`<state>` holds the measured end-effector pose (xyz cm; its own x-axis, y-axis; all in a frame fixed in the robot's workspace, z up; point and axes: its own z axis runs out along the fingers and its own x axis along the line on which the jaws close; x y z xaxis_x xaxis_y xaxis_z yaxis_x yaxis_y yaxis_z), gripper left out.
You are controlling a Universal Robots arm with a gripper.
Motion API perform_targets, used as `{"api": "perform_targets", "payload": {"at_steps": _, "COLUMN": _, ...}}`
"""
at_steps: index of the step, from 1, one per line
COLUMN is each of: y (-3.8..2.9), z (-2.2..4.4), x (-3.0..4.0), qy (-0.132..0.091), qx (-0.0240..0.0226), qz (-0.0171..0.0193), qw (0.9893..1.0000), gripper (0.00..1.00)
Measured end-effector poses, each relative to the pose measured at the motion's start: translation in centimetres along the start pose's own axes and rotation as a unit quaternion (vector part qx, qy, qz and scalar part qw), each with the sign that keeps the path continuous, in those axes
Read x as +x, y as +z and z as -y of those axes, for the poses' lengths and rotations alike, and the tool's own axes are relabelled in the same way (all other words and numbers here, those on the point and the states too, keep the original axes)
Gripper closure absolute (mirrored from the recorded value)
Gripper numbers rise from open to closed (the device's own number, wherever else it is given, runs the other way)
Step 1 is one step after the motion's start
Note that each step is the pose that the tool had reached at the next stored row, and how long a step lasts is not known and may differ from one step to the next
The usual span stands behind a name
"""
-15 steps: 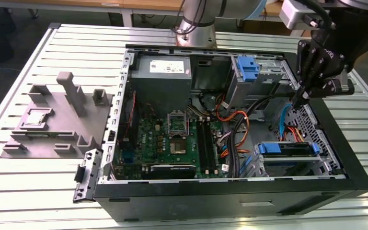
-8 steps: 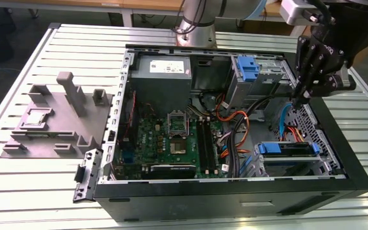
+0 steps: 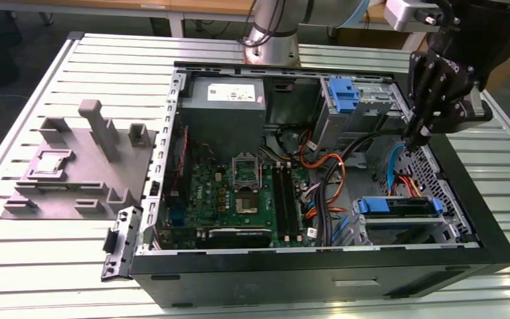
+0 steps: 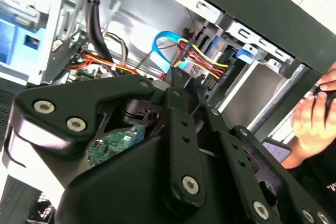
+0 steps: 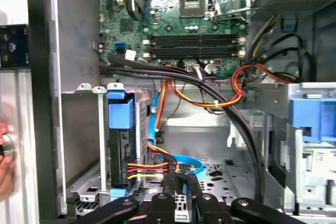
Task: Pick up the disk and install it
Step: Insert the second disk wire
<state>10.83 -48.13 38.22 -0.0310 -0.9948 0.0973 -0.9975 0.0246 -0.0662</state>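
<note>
Slatted metal table (image 3: 78, 60) bears open computer case (image 3: 326, 256); end effector (image 3: 414, 141) above drive bay, fingers slightly apart, empty.

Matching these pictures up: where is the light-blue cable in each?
Exterior view: light-blue cable inside the case, at the exterior view's right.
First wrist view: curled on the case floor.
Second wrist view: arching inside the case.
Shared landmark: red-and-yellow wires alongside it.

Slatted metal table (image 3: 78, 279) carries open computer case (image 3: 326, 266) and grey fixture (image 3: 78, 173)

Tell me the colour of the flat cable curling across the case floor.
Light blue; the cable shows best in the first wrist view.
</note>
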Motion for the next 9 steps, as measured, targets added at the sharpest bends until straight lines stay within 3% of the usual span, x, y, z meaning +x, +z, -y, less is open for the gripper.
{"api": "perform_targets", "payload": {"at_steps": 3, "y": 0.49, "z": -0.02, "x": -0.11, "qy": 0.0, "qx": 0.0001, "qz": -0.0037, "qw": 1.0, "gripper": 0.76}}
{"api": "perform_targets", "payload": {"at_steps": 9, "y": 1.56, "z": -0.05, "x": -0.22, "qy": 0.0, "qx": 0.0002, "qz": -0.0052, "qw": 1.0, "gripper": 0.76}}
